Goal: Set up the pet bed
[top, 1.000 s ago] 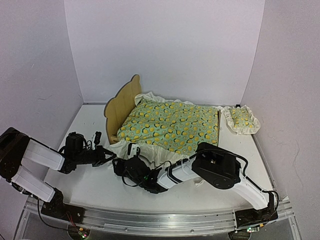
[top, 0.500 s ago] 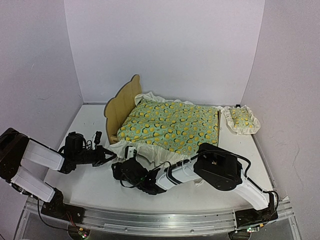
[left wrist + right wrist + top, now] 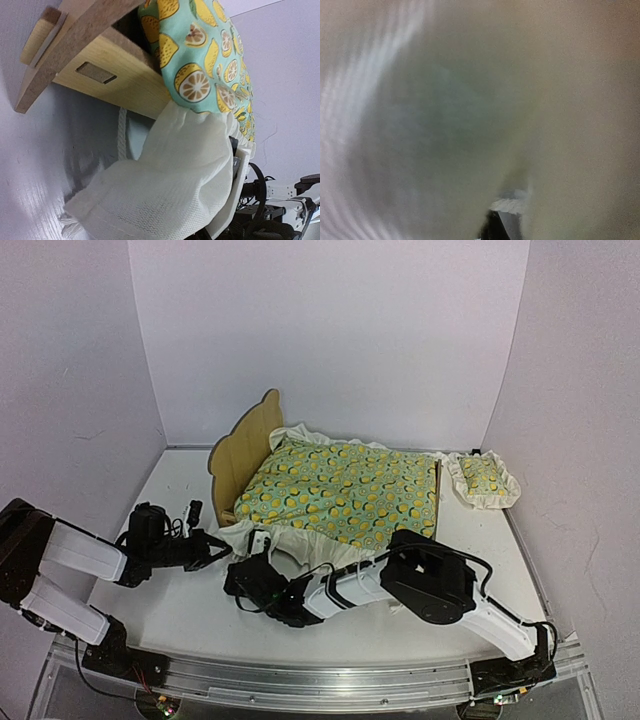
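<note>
The pet bed (image 3: pixel 243 450) is a plywood frame with a curved headboard; its frame shows at the upper left of the left wrist view. A lemon-print blanket (image 3: pixel 340 492) covers it, hiding the mattress. The blanket's white ruffle (image 3: pixel 240 533) hangs over the near left corner. My left gripper (image 3: pixel 218 545) is shut on that ruffle (image 3: pixel 175 170), and the cloth hides its fingertips. Just to the right, my right gripper (image 3: pixel 256 550) is shut at the ruffle's near edge. Blurred pale cloth (image 3: pixel 470 100) fills the right wrist view, with one dark finger (image 3: pixel 502 222) showing at the bottom.
A small ruffled lemon-print pillow (image 3: pixel 483 480) lies on the table right of the bed's foot. The right arm's elbow (image 3: pixel 430 580) lies low in front of the bed. White walls close in the back and both sides.
My right gripper has slid a little left and nearer along the ruffle's edge and has closed. The left arm and the blanket have stayed put.
</note>
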Motion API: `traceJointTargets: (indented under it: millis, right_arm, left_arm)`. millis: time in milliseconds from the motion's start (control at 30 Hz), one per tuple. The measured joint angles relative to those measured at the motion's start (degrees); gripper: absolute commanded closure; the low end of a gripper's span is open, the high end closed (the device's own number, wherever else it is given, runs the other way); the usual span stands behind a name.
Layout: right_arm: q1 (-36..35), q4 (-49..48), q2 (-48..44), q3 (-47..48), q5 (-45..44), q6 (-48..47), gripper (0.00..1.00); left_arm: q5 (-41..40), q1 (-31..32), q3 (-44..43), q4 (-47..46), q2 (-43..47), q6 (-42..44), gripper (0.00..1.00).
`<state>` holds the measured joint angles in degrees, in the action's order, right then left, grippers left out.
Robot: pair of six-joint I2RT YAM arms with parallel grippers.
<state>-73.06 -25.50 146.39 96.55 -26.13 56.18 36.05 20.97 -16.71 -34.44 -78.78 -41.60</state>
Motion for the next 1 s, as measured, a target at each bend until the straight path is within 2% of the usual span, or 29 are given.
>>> traceJointTargets:
  millis: [100, 233, 300, 500, 667, 800, 1000]
  right_arm:
    - [0.02, -0.31, -4.31, -7.32, 1.29, -2.54, 1.0]
    - [0.94, 2.67, -11.52, -16.9, 4.7, -9.27, 1.0]
    - [1.99, 4.33, -13.55, -18.75, 6.58, -13.31, 1.0]
    - [5.9, 8.52, -14.21, -17.33, 13.49, -26.69, 1.0]
    - [7.3, 16.65, -10.75, -8.17, 16.92, -34.69, 1.0]
    - [8.04, 17.59, -10.25, -7.28, 15.5, -38.36, 1.0]
    - [8.31, 16.83, -11.82, -10.05, 13.75, -40.15, 1.0]
  left_arm:
    - [-3.06, -0.79, 0.04, 1.92, 3.8, 0.13, 1.0]
    - [-12.2, -3.19, 0.26, 5.11, 10.97, 1.27, 1.0]
    - [-17.14, -3.82, 0.09, 6.78, 14.14, 2.16, 1.0]
    - [-29.73, -4.63, -5.2, 13.68, 14.53, 5.68, 1.0]
    - [-38.27, -7.63, -9.57, 18.84, 13.22, 9.01, 1.0]
    - [-39.34, -11.37, -12.66, 21.68, 9.03, 11.23, 1.0]
    - [-40.11, -12.31, -16.26, 21.9, 2.32, 13.46, 1.0]
